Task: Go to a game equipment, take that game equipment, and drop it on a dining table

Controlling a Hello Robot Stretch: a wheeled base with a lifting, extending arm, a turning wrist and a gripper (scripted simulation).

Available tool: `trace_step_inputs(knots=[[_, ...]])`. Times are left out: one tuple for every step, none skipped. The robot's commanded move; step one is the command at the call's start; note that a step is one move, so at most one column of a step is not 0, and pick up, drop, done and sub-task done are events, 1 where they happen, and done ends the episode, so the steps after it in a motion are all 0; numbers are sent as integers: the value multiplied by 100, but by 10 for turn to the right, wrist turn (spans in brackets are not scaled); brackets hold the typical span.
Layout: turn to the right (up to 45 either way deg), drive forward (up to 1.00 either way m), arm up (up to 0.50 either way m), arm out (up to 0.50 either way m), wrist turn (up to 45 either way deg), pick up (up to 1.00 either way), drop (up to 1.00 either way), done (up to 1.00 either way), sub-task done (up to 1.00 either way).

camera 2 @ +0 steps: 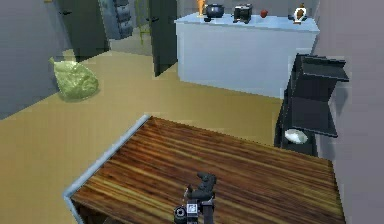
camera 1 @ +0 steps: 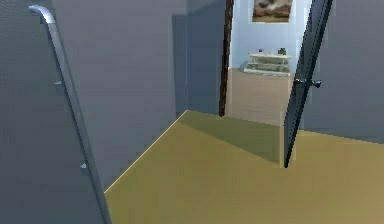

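The table (camera 2: 200, 160) is glossy striped wood, the floor (camera 1: 230, 180) matt, the walls (camera 1: 130, 80) smooth.

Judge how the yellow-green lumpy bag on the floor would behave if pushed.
The yellow-green bag sags in soft folds, so it likely deforms rather than slides stiffly. Its broad slumped base on the floor suggests it won't roll or tip.
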Motion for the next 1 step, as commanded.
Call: trace_step_inputs(knots=[[0, 0, 10, 0, 0, 0, 0, 0, 0]])
